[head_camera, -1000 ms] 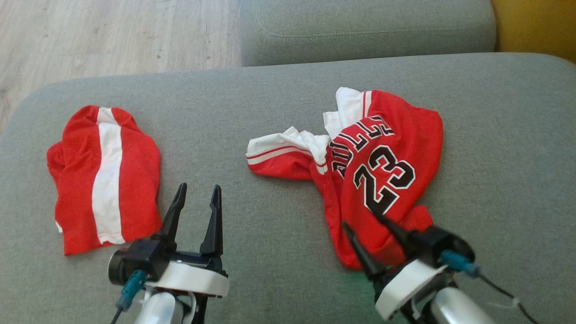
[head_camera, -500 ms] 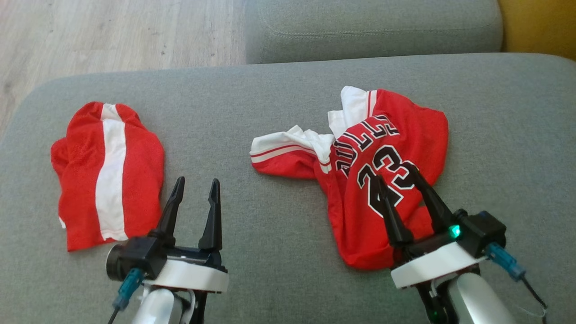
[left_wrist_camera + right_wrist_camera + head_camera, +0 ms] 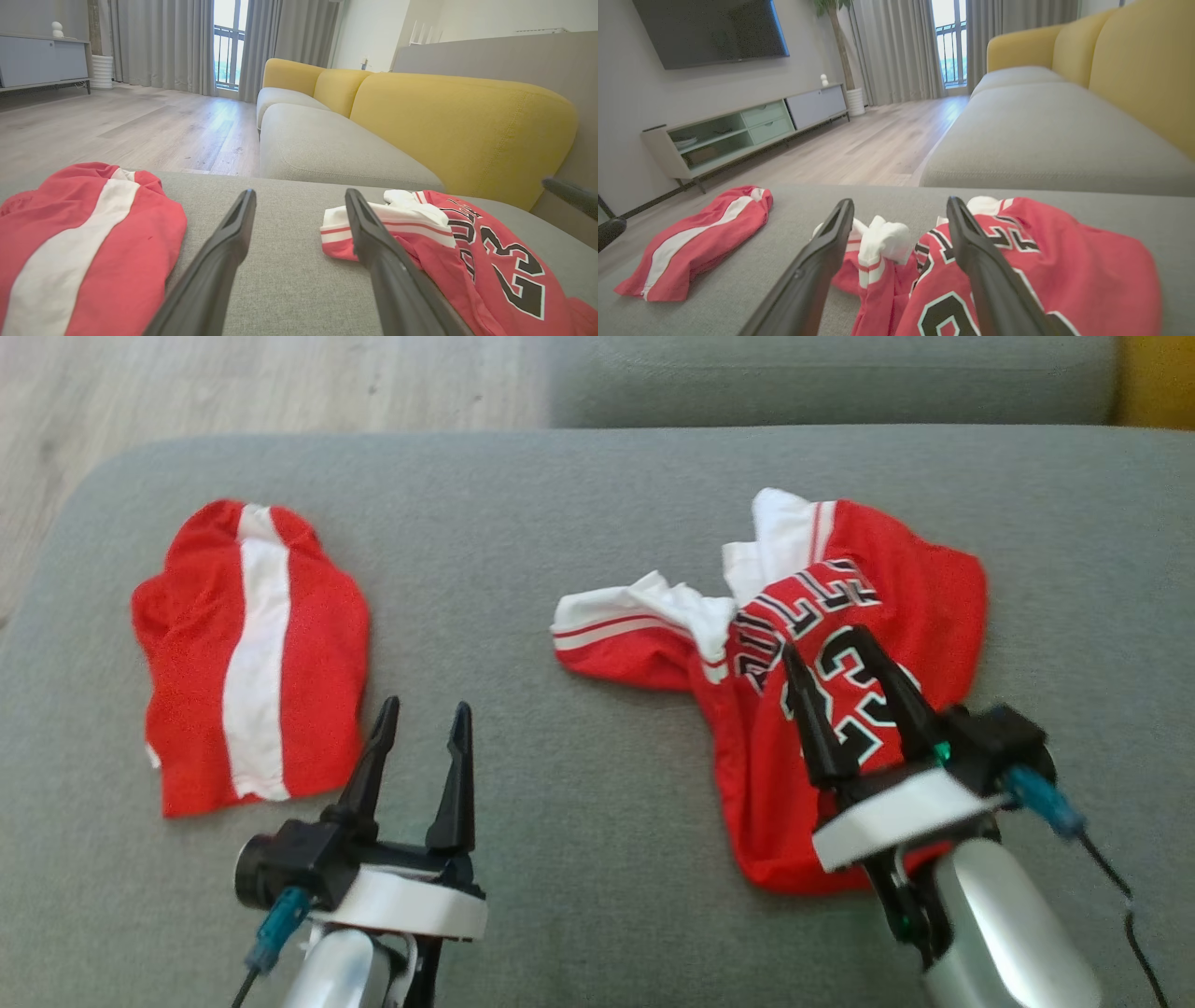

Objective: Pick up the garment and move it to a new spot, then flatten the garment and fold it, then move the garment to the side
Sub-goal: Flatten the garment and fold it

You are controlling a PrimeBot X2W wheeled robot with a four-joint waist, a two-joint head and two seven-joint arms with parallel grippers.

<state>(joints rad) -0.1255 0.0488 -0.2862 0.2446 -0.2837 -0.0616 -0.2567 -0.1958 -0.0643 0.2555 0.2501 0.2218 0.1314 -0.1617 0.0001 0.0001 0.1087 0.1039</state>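
You have one grey sofa cushion [image 3: 597, 523] carrying everything. The crumpled red jersey [image 3: 934, 588] lies beneath and ahead of your right claw [image 3: 826, 640]. Red, white-striped cloth, probably folded shorts [image 3: 252, 653], lies flat just left of your left claw [image 3: 425, 706].

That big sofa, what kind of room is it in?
Probably a living room in a home: the grey and yellow sofa, a television on the wall above a low cabinet, and long grey curtains.
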